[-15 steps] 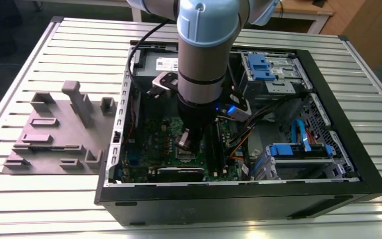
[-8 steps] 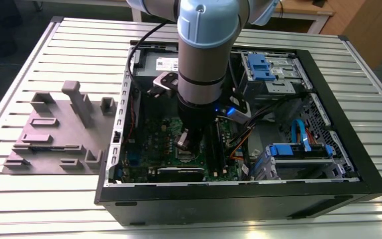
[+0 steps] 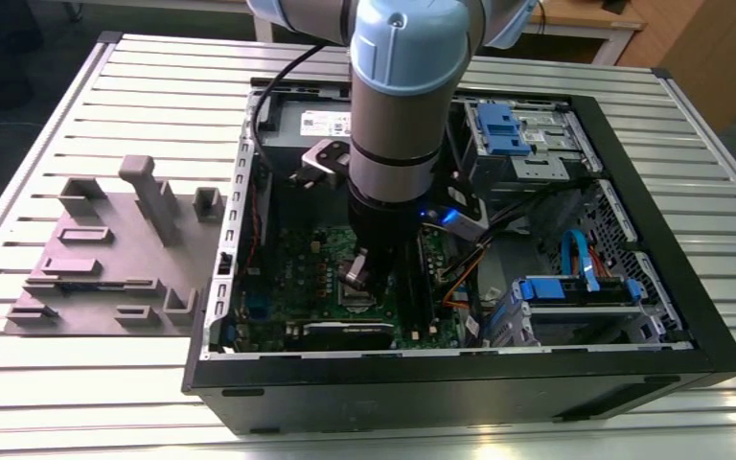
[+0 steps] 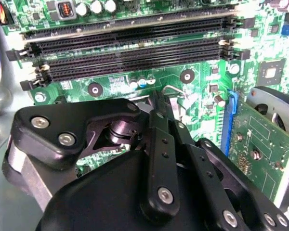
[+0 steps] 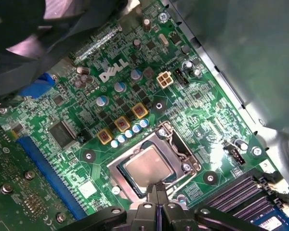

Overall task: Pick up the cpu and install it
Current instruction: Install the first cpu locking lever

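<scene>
So the arm was reaching straight down into the open case, which lay on its side on the slatted bench. A grey fixture sat on the bench just beside the case, on the exterior view's left.

The cpu was already lying flat in the socket, silvery top facing up, with the metal socket frame around it. Nothing was gripping it. The socket was roughly mid-board, with a row of little gold-topped parts and blue caps on one side and the memory slots on the other.

The claw was clenched in the first wrist view, tips pressed together with nothing I could see between them. It hung right at the edge of the socket frame, just beside the cpu rather than over its middle. I couldn't tell whether the tips were actually touching the frame or hovering a hair above it.

In the second wrist view the claw's black linkage covered the socket, with a thin wire lever poking out just past the tips. A blue slot ran alongside there, next to an upright green card.
</scene>
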Available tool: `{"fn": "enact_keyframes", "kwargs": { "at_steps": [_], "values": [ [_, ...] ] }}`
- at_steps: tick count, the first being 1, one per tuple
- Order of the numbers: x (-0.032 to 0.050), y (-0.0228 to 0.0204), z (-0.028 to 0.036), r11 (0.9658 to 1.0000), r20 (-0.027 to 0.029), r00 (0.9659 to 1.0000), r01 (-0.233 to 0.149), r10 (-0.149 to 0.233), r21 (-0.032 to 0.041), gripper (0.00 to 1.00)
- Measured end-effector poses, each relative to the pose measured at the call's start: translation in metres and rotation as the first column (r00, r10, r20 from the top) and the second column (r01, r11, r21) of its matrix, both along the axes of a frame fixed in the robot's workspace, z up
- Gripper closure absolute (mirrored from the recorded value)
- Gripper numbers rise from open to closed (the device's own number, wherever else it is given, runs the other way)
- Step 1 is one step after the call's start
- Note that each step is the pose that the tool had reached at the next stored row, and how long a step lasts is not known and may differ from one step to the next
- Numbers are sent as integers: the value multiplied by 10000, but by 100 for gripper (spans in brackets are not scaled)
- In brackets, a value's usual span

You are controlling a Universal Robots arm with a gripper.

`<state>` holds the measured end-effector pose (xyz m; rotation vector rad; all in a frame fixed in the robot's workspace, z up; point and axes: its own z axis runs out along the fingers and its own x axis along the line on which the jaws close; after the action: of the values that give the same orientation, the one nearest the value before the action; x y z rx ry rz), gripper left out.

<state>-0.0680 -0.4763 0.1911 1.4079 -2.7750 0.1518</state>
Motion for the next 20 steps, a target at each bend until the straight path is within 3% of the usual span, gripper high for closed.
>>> {"fn": "enact_keyframes", "kwargs": {
  "at_steps": [5,12,18,20],
  "values": [
    [13,-8,-12,10000,2,10000,11,-11,6,90],
    [24,-92,-13,10000,3,10000,10,-10,9,90],
    [26,-97,-13,10000,3,10000,11,-11,22,90],
    [27,-103,-11,9999,-10,10000,8,-8,142,90]
  ]
}}
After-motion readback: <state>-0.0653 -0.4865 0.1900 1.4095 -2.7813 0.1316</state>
